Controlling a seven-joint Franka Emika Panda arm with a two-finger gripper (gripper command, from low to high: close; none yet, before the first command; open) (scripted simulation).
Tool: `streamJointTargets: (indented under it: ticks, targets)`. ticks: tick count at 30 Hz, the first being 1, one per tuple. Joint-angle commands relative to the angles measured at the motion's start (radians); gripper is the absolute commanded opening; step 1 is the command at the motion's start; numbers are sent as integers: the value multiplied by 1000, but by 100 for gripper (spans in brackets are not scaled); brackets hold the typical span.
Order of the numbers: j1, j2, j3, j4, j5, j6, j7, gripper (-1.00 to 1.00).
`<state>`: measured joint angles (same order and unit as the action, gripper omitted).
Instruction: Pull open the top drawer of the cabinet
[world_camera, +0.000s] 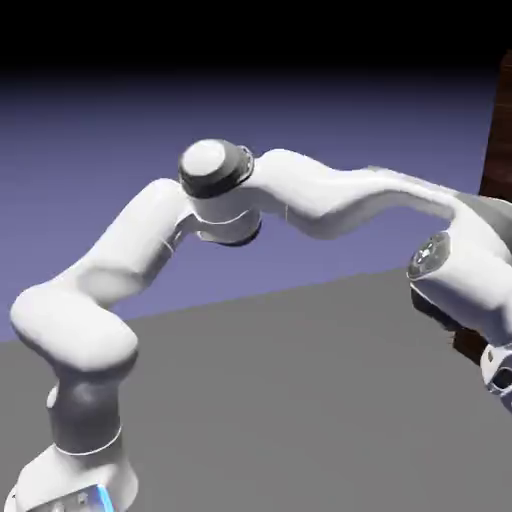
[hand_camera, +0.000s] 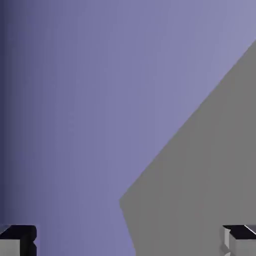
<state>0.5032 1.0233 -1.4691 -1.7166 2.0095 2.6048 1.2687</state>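
1. Top drawer: front can't be made out in either view. The cabinet (world_camera: 502, 140) it belongs to is cut off at the exterior view's right edge, dark brown wood partly hidden behind the arm (world_camera: 310, 200).
2. Step in hand, my read: approach, pre-grasp. Nothing pulled as far as I can tell; drawer state itself not visible.
3. Gripper (hand_camera: 128, 241): jaws wide apart, 0 things between the 2 fingertips. No handle or wood in the hand view, so aim looks off the drawer front.
4. Next move, my call: swing the hand round until the drawer's grip point sits between the fingertips, ease in, close, then pull straight out from the cabinet. Watch for a knuckle or link clipping the cabinet; it looks tight from this angle, real clearance unclear.
5. Surface: flat, plain grey tabletop (world_camera: 280, 400), matte look. Its edge and 1 corner show in the hand view.
6. Room: plain blue-violet backdrop (world_camera: 330, 130), going black at the top of the exterior view.
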Motion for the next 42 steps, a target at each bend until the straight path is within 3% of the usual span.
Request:
streamJointTargets:
  ticks: [1,17,19,31,32,42]
  targets:
    - [11,35,-32,24,44,-9,11,0]
    - [181,586,-541,402,739,-159,194,0]
    - [183,593,-547,407,748,-161,196,0]
    - [-51,542,-580,828,708,13,324,0]
    - [-51,542,-580,828,708,13,324,-100]
    - [123,596,-569,502,751,-125,236,-100]
